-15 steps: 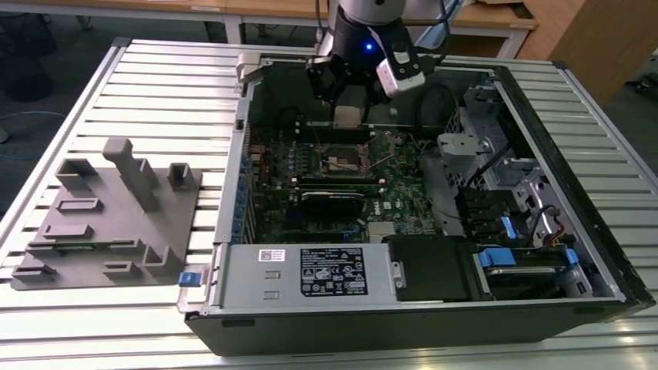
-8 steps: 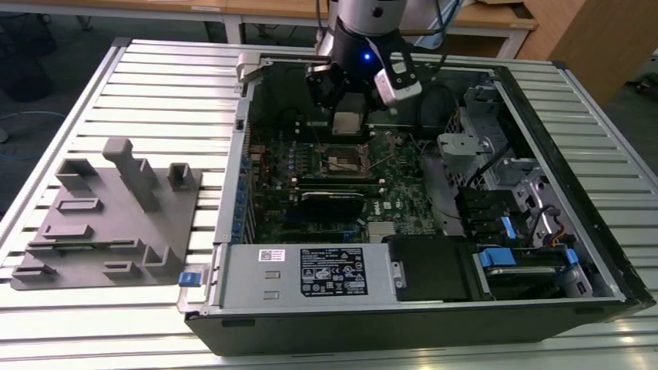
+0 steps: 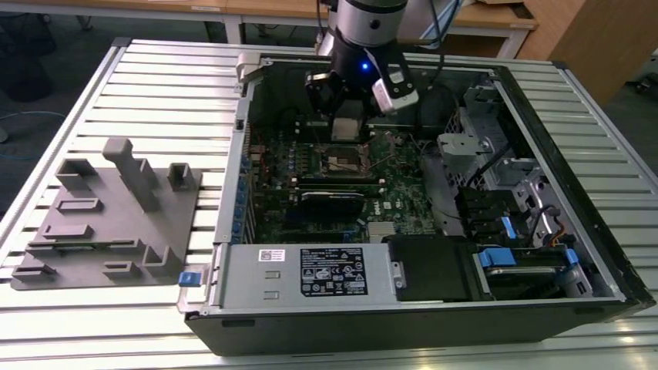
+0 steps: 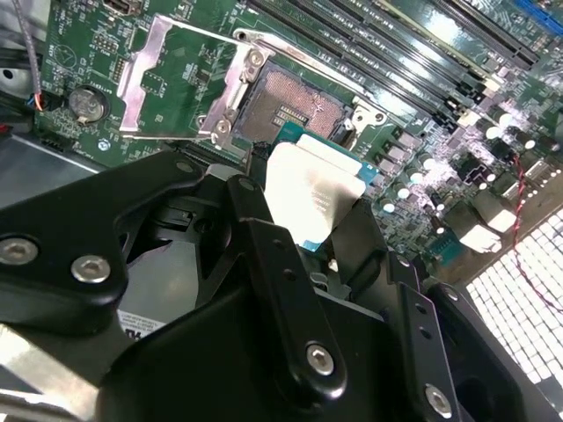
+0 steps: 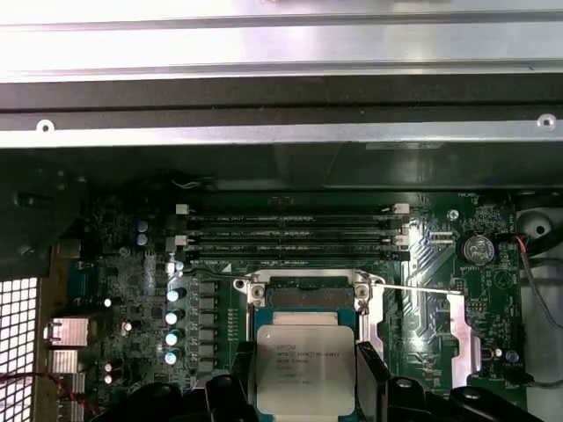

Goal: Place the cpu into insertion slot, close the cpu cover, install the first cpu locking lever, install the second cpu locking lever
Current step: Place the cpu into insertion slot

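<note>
A grey fixture (image 3: 103, 231) lies on the slatted table (image 3: 165, 77) beside the open computer case (image 3: 411, 327).

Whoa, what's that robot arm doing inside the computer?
The robot's gripper is shut on the cpu, a little flat silvery chip, and holds it close to the open insertion slot on the green board. The cpu cover is flipped open beside the slot. The chip is not in the slot yet.

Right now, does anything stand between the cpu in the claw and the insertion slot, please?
Nothing visible does. The claw holds the cpu near the insertion slot, which lies bare; the cpu cover is swung open to one side.
</note>
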{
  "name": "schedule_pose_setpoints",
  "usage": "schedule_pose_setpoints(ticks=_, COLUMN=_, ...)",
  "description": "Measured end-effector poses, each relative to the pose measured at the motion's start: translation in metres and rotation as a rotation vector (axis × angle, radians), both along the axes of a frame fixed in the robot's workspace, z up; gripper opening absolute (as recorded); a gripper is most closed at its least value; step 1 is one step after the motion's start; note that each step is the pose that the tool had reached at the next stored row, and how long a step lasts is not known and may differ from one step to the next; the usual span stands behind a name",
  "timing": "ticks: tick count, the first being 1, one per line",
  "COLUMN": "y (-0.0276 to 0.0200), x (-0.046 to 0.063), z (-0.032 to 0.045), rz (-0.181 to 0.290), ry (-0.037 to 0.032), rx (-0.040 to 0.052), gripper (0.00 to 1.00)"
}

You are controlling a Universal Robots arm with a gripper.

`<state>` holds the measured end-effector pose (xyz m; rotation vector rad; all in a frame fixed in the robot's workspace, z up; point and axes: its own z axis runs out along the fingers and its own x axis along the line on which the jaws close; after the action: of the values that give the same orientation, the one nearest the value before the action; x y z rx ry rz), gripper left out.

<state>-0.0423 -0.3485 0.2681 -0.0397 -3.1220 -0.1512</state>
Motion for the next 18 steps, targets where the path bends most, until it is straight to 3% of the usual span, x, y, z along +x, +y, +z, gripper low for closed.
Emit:
schedule_pose_setpoints(ticks=9, y=0.0, x=0.0, z=-0.0008, rz=0.0, ry=-0.0001, rx=0.0001, gripper=0.54)
schedule_pose_setpoints(ticks=15, y=0.0, x=0.0, z=-0.009, rz=0.0, ry=0.0, rx=0.0, gripper=0.54)
schedule_pose_setpoints(ticks=18, y=0.0, x=0.0, z=-0.0091, rz=0.0, ry=0.0001, rx=-0.0002, gripper=0.54)
